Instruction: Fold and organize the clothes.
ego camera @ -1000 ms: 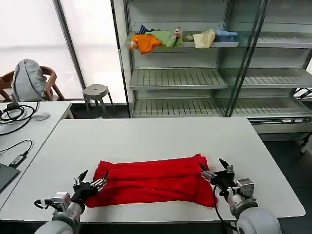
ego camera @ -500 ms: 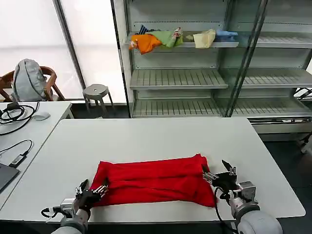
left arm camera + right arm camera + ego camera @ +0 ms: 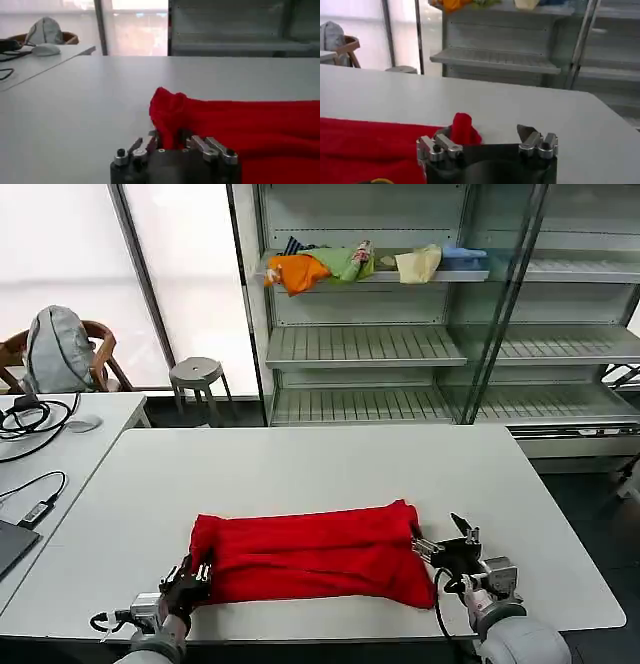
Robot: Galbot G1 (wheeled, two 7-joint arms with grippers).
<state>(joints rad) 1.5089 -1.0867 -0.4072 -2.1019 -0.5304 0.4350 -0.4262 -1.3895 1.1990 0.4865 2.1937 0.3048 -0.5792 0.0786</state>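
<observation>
Right, the bright red cotton T-shirt (image 3: 312, 556) lies folded into a long band across the near part of the white table (image 3: 300, 464), nothing around crowding it. Left gripper (image 3: 193, 576) is clamped on its left end, while right gripper (image 3: 446, 541), fingers spread, sits at its right end.

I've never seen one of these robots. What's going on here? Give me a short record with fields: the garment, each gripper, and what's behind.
garment: red T-shirt, folded into a long band, lying on the white table
left gripper: at the shirt's left end, red cloth between its fingers
right gripper: open, at the shirt's right end
behind: pile of clothes on a shelf
</observation>
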